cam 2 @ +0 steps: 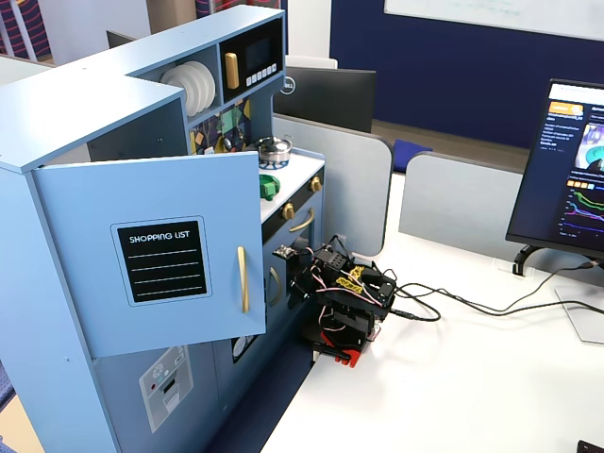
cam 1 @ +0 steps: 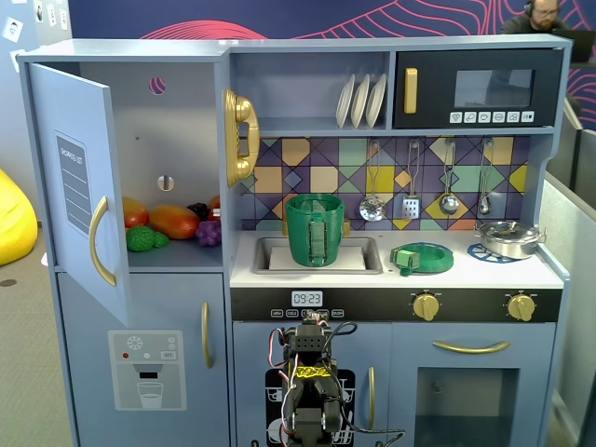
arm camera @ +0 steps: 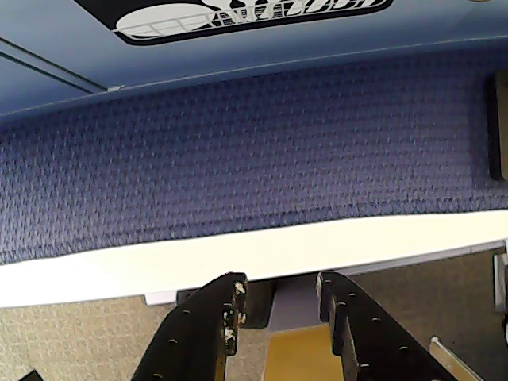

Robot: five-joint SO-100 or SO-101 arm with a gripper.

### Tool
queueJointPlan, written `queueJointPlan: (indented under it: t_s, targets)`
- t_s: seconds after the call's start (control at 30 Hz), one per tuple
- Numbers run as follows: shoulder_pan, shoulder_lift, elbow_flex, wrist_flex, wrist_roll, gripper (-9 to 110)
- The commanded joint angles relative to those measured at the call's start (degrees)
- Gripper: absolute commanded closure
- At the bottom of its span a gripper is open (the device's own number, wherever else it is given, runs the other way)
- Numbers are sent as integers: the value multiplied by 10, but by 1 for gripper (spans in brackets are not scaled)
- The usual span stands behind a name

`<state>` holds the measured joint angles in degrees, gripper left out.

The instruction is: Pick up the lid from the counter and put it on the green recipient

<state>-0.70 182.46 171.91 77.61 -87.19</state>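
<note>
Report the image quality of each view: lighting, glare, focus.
A fixed view facing the kitchen: even light, sharp, mild glare on the silver pan; lid and green recipient clear. Wrist view: gripper close and sharp, the white strip above it slightly overexposed. A fixed view from the side: bright, monitor glowing.

— How is the light?

— Bright and even in both fixed views, with only soft shadows under the toy kitchen's [cam 1: 391,270] shelves. The steel pan [cam 1: 508,238] shows small glints (nothing blown out).

— Sharp?

— Mostly. The monitor [cam 2: 569,170] glows brightly yet stays readable. The wrist view is dimmer: the black fingers [arm camera: 198,333] look slightly soft, and the white strip [arm camera: 238,254] beyond them is nearly washed out.
</note>
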Motion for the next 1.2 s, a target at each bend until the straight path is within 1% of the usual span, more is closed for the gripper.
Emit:
queueJointPlan:
  t_s: [0.0,0.43,0.47,0.53,0.6,0.7,0.77,0.83,0.93,1.03,1.07,1.17]
  targets:
    - [15,-4,-2,102,3,101]
    - [14,-4,-2,102,-6,101]
    - [18,-4,-2,87,-4,101]
    - [53,-4,-6,10,6,101]
    - [98,-14,-30,-88,-24,101]
    - [145,-51,-126,-207,-76,101]
    - [169,-92,-210,-257,-120,101]
    - [192,-133,-294,-271,-156,98]
    - [221,-170,-393,-276,-143,84]
    - [245,-170,-431,-286,-140,72]
    - [254,-163,-432,-294,-142,70]
    - [279,-148,-424,-329,-153,70]
